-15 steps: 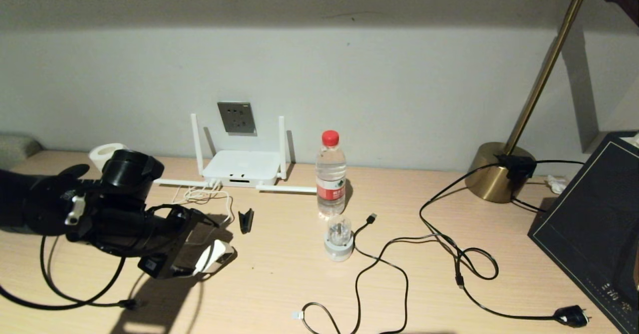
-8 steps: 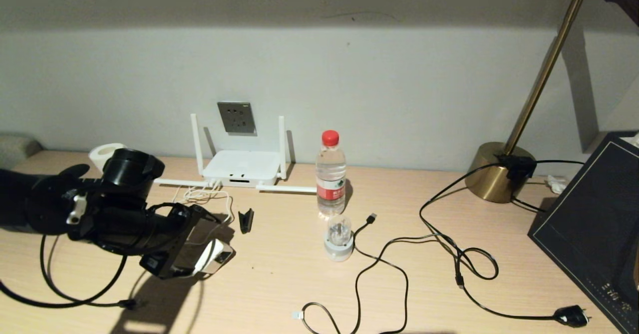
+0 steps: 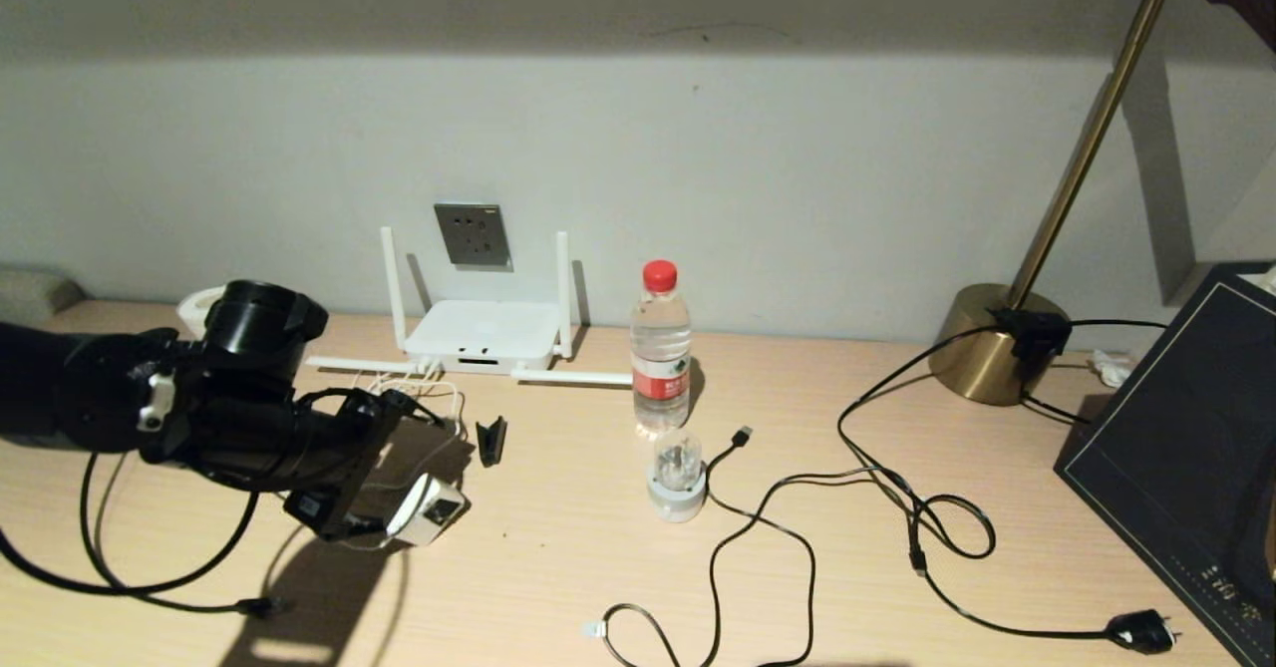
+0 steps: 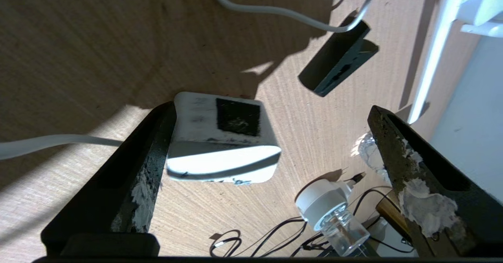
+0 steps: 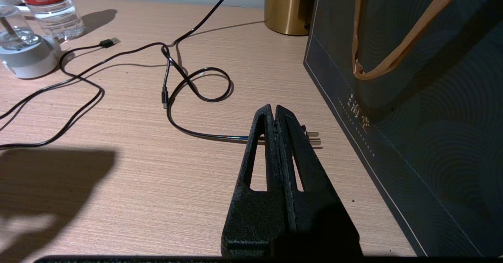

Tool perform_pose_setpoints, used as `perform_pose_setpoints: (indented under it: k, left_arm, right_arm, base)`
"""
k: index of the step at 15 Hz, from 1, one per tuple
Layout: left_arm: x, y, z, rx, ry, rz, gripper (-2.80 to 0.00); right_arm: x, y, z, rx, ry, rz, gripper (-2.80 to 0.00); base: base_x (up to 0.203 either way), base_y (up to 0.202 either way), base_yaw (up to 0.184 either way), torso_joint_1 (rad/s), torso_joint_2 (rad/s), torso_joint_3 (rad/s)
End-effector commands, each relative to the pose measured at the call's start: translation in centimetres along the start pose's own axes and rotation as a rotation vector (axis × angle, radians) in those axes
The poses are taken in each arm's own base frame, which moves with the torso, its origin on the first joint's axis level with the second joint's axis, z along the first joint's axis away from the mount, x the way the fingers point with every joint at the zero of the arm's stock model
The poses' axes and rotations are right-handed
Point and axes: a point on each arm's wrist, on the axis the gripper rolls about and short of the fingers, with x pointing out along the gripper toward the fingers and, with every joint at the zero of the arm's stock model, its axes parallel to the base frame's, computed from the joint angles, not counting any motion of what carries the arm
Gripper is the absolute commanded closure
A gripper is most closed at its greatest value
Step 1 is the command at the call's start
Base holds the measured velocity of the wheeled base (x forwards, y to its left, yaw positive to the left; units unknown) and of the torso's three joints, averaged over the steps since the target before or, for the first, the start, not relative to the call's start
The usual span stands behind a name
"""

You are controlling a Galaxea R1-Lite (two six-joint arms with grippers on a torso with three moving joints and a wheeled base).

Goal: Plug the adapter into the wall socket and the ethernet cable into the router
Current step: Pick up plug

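The white adapter (image 3: 429,510) lies on the desk at the front left, dark plug face up, with its thin white cord (image 3: 419,393) running toward the router (image 3: 483,336). My left gripper (image 3: 384,512) is open around the adapter (image 4: 222,137). The block rests against one finger (image 4: 133,168), and the other finger (image 4: 408,164) is far from it. The grey wall socket (image 3: 473,235) is on the wall above the router. The ethernet cable's clear plug (image 3: 595,630) lies at the desk's front edge. My right gripper (image 5: 274,107) is shut and empty, low over the desk.
A black clip (image 3: 490,441) lies between the adapter and the router. A water bottle (image 3: 660,348) and a round white-and-clear plug piece (image 3: 677,473) stand mid-desk. Tangled black cables (image 3: 897,507) with a mains plug (image 3: 1136,632) lie at right, beside a brass lamp base (image 3: 987,343) and a dark bag (image 3: 1186,448).
My left arm has drawn slightly back toward the wall. The adapter has tipped from standing on edge to lying with its dark face showing. The right side is unchanged.
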Motion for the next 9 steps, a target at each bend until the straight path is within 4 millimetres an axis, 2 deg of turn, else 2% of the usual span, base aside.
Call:
perform_pose_setpoints:
  k: [1, 4, 9]
  left_arm:
    - [0.0, -0.1, 0.1, -0.007, -0.002, -0.001, -2.8]
    - [-0.3, -0.2, 1.3, 0.041, -0.033, -0.015, -2.8]
    - [-3.1, -1.0, 2.1, 0.325, -0.158, -0.078, -2.8]
  right_arm:
    - [0.1, 0.0, -0.3, -0.001, 0.01, 0.001, 0.0]
    - [0.1, 0.0, -0.3, -0.001, 0.01, 0.001, 0.0]
    - [0.1, 0.0, -0.3, -0.001, 0.01, 0.001, 0.0]
  base:
    - [0.0, 0.0, 0.0, 0.0, 0.0, 0.0]
    - [0.0, 0.0, 0.0, 0.0, 0.0, 0.0]
    - [0.0, 0.0, 0.0, 0.0, 0.0, 0.0]
